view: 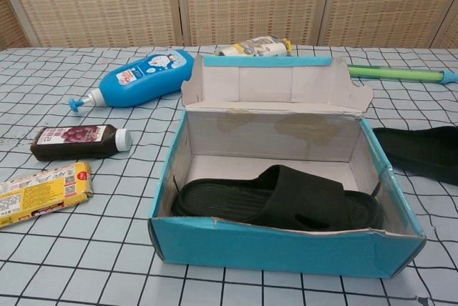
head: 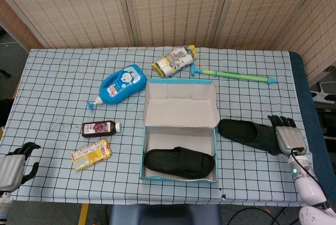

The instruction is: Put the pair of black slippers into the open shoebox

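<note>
1. Shoebox [head: 180, 110], blue outside, pale card inside, open, with its lid flap standing up at the 12 o'clock end. It sits at the middle of the checked table [head: 63, 78]. The chest view shows the blue front wall and the stained inner back wall; the head view shows only the floor and flap from above.
2. First black slipper [head: 179, 162], lying flat inside the shoebox at its 6 o'clock end, lengthwise across the box. The chest view shows its raised strap.
3. Second black slipper [head: 248, 133], on the table outside the box, at 3 o'clock of it, near the wall but apart from it. The chest view catches only its near end at the right edge of the frame.
4. Right hand [head: 283, 135], at the 3 o'clock end of the second slipper, dark fingers [head: 276, 120] spread and pointing toward 12 o'clock. Whether it touches the slipper cannot be told. Seen in the head view only.
5. Left hand [head: 11, 165], at the table's 8 o'clock corner, fingers loosely curled and apart, holding nothing. Seen in the head view only.
6. Blue bottle [head: 121, 84], on its side at 10 o'clock of the box, nozzle toward 8 o'clock.
7. Dark bottle [head: 98, 128], on its side at 9 o'clock of the box.
8. Yellow packet [head: 91, 154], just beside the dark bottle at its 6 o'clock.
9. Snack bag [head: 174, 61], at 12 o'clock of the box.
10. Green rod [head: 233, 74] with blue ends, at 1 o'clock of the box.
</note>
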